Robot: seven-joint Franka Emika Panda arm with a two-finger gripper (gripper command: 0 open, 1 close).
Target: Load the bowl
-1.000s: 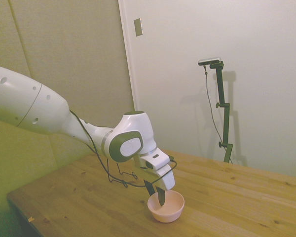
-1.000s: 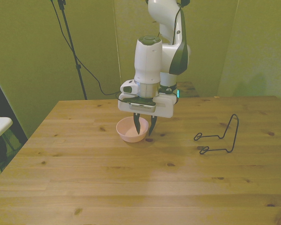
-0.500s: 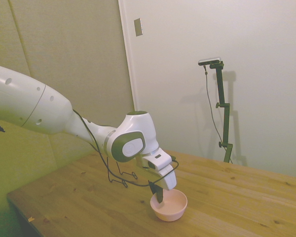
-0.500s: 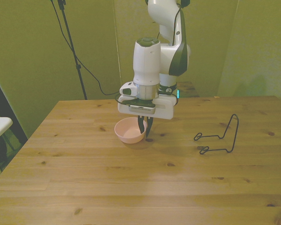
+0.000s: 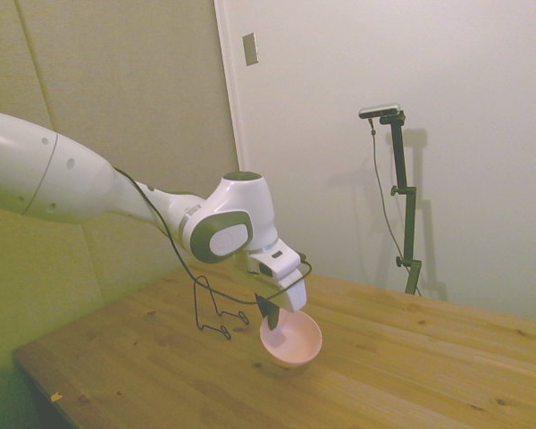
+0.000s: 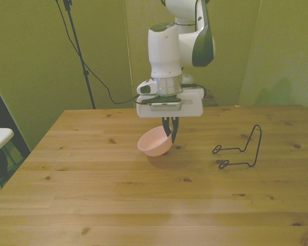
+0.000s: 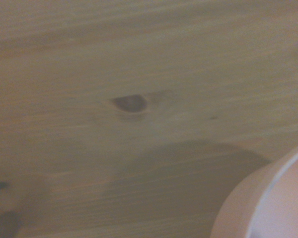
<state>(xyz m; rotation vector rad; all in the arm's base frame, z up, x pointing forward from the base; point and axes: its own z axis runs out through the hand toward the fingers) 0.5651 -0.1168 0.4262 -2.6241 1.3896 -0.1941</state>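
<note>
Change: your hand [image 6: 170, 134] has lifted the bowl [image 6: 155, 145] off the bench [image 6: 143, 200], tilted.
Hand: closed on its rim.
Next: carry it to the rack [image 6: 239, 150], at 3 o'clock in the front view.

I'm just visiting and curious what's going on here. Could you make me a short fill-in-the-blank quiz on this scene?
1. The small round pale pink bowl hangs ___ the wooden table, tilted.
2. The white arm's gripper is shut on the bowl's ___.
3. In the front view, the thin black wire rack stands to the bowl's ___.

Missing words: above; rim; right
</note>
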